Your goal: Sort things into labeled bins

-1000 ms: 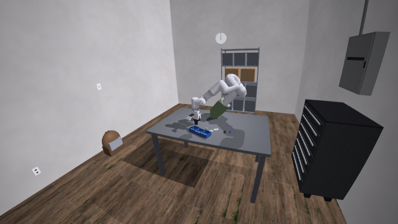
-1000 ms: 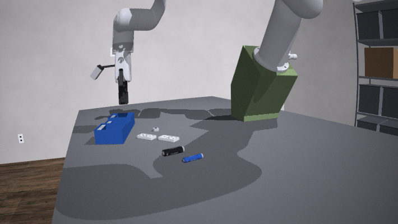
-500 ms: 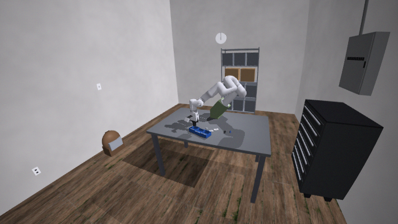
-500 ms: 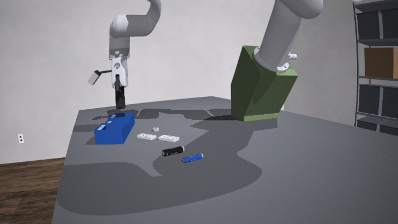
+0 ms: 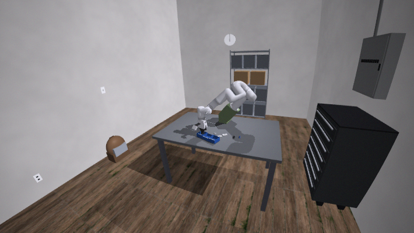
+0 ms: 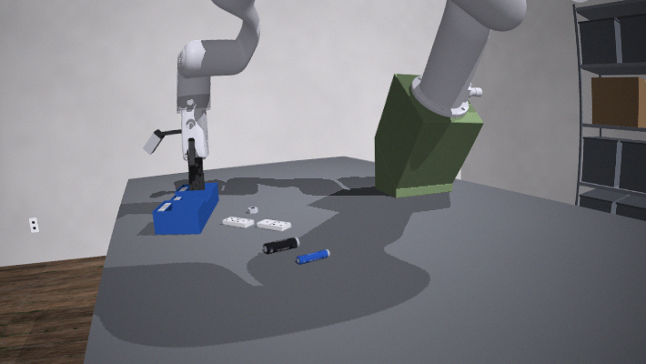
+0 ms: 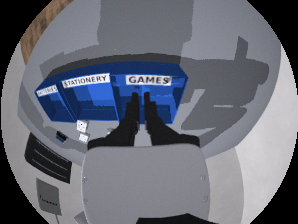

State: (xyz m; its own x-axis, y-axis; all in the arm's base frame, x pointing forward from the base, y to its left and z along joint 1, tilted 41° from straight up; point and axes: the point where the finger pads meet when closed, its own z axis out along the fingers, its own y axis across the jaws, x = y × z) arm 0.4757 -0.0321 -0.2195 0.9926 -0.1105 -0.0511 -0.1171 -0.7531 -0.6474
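Note:
A blue bin (image 6: pixel 186 211) with three compartments stands at the table's far left; it also shows in the top view (image 5: pixel 207 137). In the wrist view two of its labels read STATIONERY (image 7: pixel 85 80) and GAMES (image 7: pixel 149 79); the third label is not readable. My gripper (image 6: pixel 196 183) is slightly open, points straight down and has its fingertips at the rim of the GAMES compartment. I see nothing between the fingers. On the table beside the bin lie two white domino-like tiles (image 6: pixel 237 221) (image 6: pixel 273 224), a small white nut-like piece (image 6: pixel 253 209), a black battery (image 6: pixel 281 246) and a blue battery (image 6: pixel 312 257).
The arm's green base block (image 6: pixel 425 138) stands at the back of the table, right of the bin. A shelf unit (image 5: pixel 249 83) stands behind the table and a black drawer cabinet (image 5: pixel 347 154) to its right.

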